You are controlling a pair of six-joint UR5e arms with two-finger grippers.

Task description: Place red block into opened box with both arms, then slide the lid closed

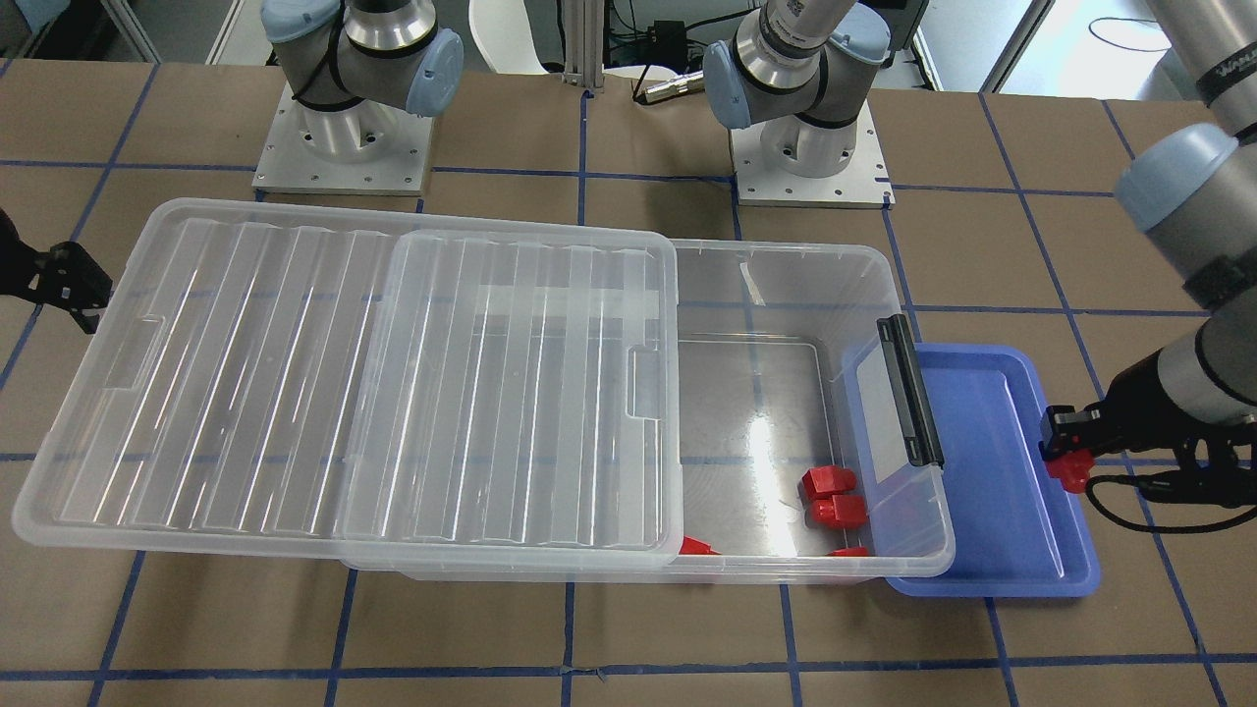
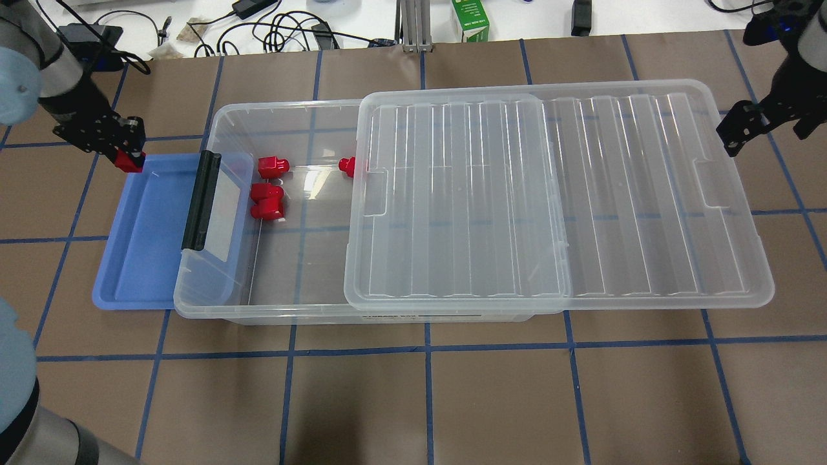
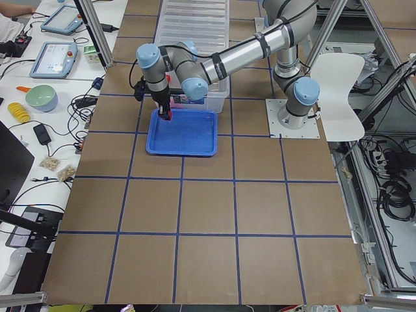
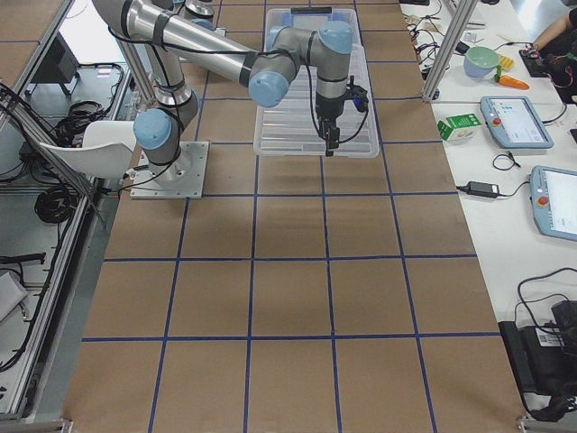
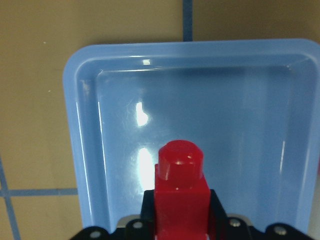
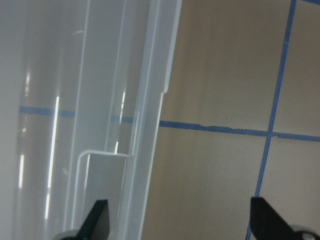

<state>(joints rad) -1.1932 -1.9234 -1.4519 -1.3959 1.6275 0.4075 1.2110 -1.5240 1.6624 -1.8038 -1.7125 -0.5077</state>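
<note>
My left gripper (image 2: pixel 127 157) is shut on a red block (image 2: pixel 130 163), holding it over the far outer corner of the blue tray (image 2: pixel 142 252). In the left wrist view the red block (image 5: pixel 180 185) points stub-first over the tray floor (image 5: pixel 210 100). The clear box (image 2: pixel 284 107) lies open at its latch end (image 2: pixel 199 200), with four red blocks (image 2: pixel 267 200) inside. The ridged lid (image 2: pixel 614 194) is slid aside and overhangs the box's other end. My right gripper (image 2: pixel 736 135) is open at the lid's free short end, its fingers (image 6: pixel 99 220) straddling the lid's rim (image 6: pixel 145 125).
The two arm bases (image 1: pixel 344 147) (image 1: pixel 810 147) stand behind the box. The blue tray (image 1: pixel 992 471) tucks under the box's latch end. A green carton (image 2: pixel 470 19) and cables lie beyond the table's far edge. Brown tabletop with blue tape lines surrounds the box.
</note>
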